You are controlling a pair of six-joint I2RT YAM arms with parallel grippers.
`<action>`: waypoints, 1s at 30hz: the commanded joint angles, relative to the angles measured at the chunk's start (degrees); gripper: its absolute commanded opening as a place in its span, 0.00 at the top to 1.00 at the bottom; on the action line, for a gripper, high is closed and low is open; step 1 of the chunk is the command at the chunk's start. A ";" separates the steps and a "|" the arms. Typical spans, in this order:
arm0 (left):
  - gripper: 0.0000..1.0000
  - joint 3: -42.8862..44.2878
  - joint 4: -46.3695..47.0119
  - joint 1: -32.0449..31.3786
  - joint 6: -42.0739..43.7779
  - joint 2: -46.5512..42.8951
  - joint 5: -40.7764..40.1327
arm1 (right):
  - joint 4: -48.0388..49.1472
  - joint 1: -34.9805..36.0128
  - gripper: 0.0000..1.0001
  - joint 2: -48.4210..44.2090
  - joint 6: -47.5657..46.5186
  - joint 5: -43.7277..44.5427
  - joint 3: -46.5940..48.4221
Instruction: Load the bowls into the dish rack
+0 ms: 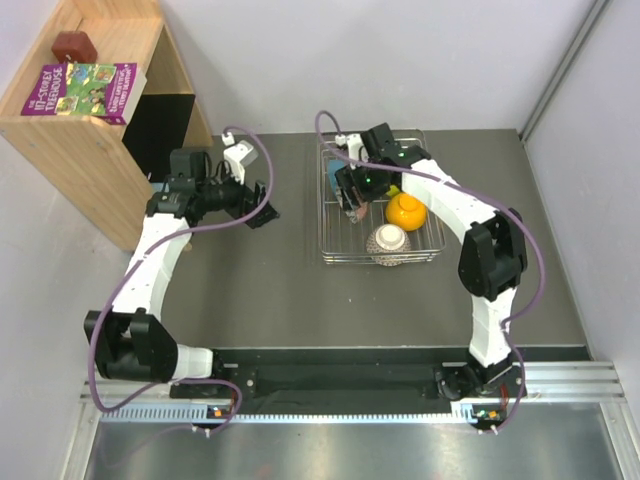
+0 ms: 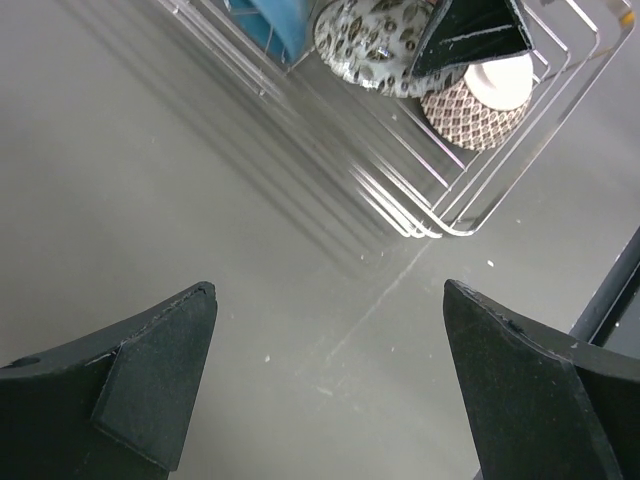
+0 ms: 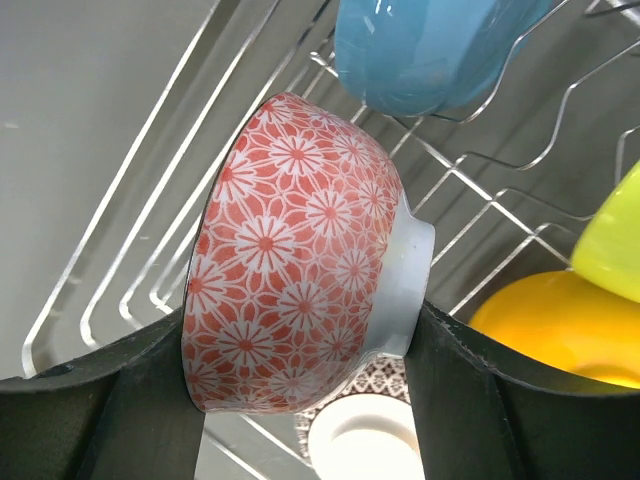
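Observation:
My right gripper (image 3: 300, 320) is shut on the pinkish-red flower-patterned bowl (image 3: 300, 270), one finger on its rim and the other on its white foot. It holds the bowl on edge over the left part of the silver wire dish rack (image 1: 326, 255). In the rack lie the blue bowl (image 3: 430, 50), the orange bowl (image 1: 405, 210), the yellow-green bowl (image 3: 615, 240) and the white lattice-patterned bowl (image 1: 388, 240), foot up. My left gripper (image 2: 328, 290) hangs open and empty above the bare table, left of the rack (image 2: 450, 215).
A wooden shelf (image 1: 90, 130) with a purple book (image 1: 85, 88) on top stands at the far left corner. Grey walls close the table behind and on the right. The arms' mounting rail (image 1: 340, 385) runs along the near edge.

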 commanded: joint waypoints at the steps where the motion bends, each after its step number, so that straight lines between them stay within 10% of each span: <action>1: 0.01 -2.79 2.64 2.14 0.33 -3.77 2.06 | 2.90 3.54 1.00 -4.07 -5.16 11.92 0.56; 30: 0.01 -7.27 4.50 6.80 -0.64 -8.87 3.91 | 2.20 16.82 1.00 1.82 -19.57 40.49 -3.22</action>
